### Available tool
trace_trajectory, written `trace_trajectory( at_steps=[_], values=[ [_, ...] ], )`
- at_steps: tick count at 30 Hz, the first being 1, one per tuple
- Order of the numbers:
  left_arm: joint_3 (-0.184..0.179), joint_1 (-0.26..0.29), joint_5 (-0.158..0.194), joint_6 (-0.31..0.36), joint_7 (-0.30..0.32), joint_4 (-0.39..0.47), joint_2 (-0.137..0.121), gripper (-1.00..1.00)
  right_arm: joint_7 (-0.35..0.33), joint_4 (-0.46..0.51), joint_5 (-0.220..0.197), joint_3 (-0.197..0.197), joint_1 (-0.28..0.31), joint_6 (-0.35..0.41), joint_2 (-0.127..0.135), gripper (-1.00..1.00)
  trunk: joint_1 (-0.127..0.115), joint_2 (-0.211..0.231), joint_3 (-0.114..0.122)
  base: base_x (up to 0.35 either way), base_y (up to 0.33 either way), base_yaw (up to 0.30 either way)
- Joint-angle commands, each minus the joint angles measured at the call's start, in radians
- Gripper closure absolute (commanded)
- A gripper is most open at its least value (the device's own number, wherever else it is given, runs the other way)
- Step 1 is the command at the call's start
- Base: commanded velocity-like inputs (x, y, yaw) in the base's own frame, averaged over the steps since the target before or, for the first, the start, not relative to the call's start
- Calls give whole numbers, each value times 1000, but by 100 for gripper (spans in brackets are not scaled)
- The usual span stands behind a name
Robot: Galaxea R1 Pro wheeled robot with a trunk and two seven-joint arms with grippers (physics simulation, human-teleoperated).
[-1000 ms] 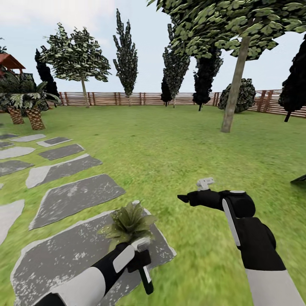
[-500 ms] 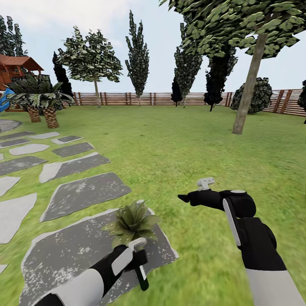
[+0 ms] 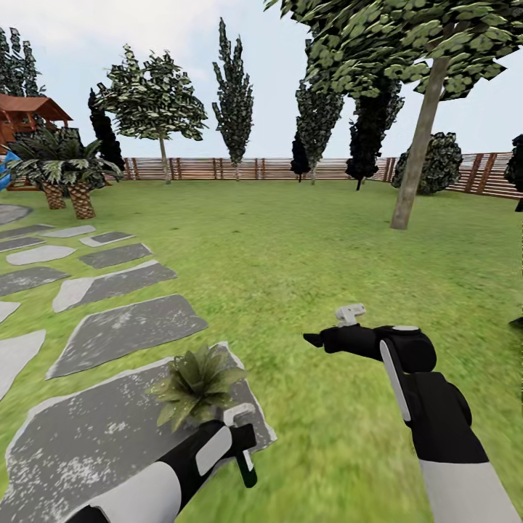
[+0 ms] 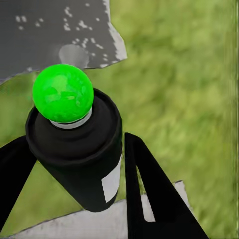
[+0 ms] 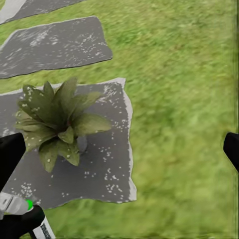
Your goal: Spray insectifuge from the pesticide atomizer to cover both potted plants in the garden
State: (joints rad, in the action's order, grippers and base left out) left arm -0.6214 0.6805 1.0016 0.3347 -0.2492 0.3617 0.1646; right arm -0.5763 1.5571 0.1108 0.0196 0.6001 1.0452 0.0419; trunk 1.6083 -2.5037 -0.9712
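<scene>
One potted plant (image 3: 195,381), a rosette of broad green leaves, stands on a large grey stone slab (image 3: 87,436) in the garden lawn. Just in front of it, my left gripper (image 3: 243,444) is shut on the pesticide atomizer (image 3: 248,471), which is upright. In the left wrist view the dark bottle (image 4: 82,159) with its green head sits between the two black fingers (image 4: 149,189) of my left gripper (image 4: 74,169). My right gripper (image 3: 319,339) hovers over grass to the plant's right, open and empty. Its camera looks down on the plant (image 5: 57,119) and the atomizer (image 5: 37,221).
Grey stepping slabs (image 3: 120,330) run off to the left over the lawn. Two scaly-trunked palms (image 3: 62,174) stand far left by a red-roofed structure (image 3: 29,112). A tall tree trunk (image 3: 414,152) rises at the right. A brown slat fence (image 3: 254,168) closes the back.
The whole view swung one way and then partly back, so the camera moved. Both arms keep their pose in the picture, and the atomizer stays in the left gripper.
</scene>
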Motion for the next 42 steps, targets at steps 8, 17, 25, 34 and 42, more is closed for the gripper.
trace_trajectory(
  at_steps=[8,17,25,34,42],
  values=[
    [-8,2,10,1,-3,3,-1,100,-9,23,7,4,-23,2,1,-100,0,0,-1,0,-345,0],
    [-7,2,10,5,-17,78,0,100,-10,38,6,3,-26,2,0,-100,0,0,-1,0,-345,167],
    [4,-10,21,12,-264,277,-9,100,-10,38,7,3,-28,2,1,-100,0,0,-1,0,-173,280],
    [11,-5,139,69,-474,396,-14,100,-10,39,7,3,-29,2,1,-100,0,0,-1,0,-8,286],
    [83,2,162,83,-494,400,-13,100,-10,43,7,2,-29,2,1,-100,0,0,-1,135,-69,279]
  ],
)
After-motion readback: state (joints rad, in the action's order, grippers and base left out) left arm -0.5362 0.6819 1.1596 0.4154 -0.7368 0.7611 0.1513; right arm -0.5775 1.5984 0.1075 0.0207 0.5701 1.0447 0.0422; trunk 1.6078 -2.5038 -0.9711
